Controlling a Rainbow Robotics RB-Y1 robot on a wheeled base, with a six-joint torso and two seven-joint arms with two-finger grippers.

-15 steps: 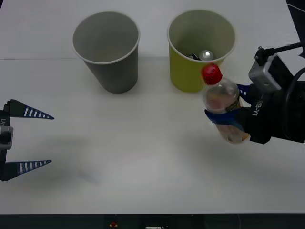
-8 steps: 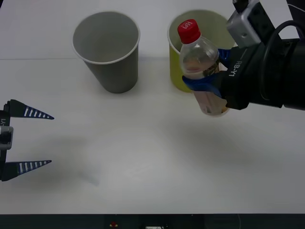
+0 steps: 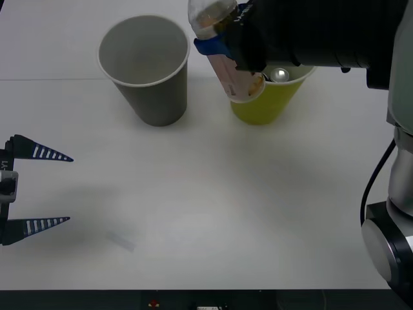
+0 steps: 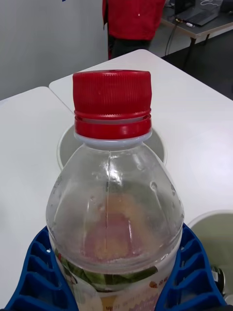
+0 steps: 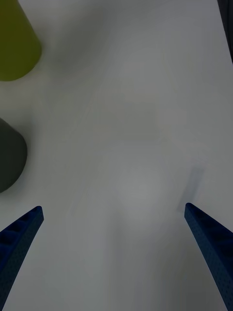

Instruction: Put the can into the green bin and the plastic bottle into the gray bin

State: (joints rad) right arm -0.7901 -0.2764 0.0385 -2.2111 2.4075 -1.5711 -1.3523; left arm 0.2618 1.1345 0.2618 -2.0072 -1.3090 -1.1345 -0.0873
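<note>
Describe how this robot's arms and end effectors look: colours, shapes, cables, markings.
The left end effector has two pointed, wedge-shaped blue fingers with pale ribbing and a grey block at their base. The right end effector has blue fingers with moulded ribs. The right arm is bulky and black; a black cable runs to a silver joint.

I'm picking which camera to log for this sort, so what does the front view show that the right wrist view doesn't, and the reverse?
Front view alone: the left claw open and idle at the table's left edge, the can inside the green bin, and the gray bin's outer wall.

Right wrist view alone: the bottle's red cap and a person in red behind the table.

Both: the plastic bottle gripped in the right claw, raised beside the gray bin.
</note>
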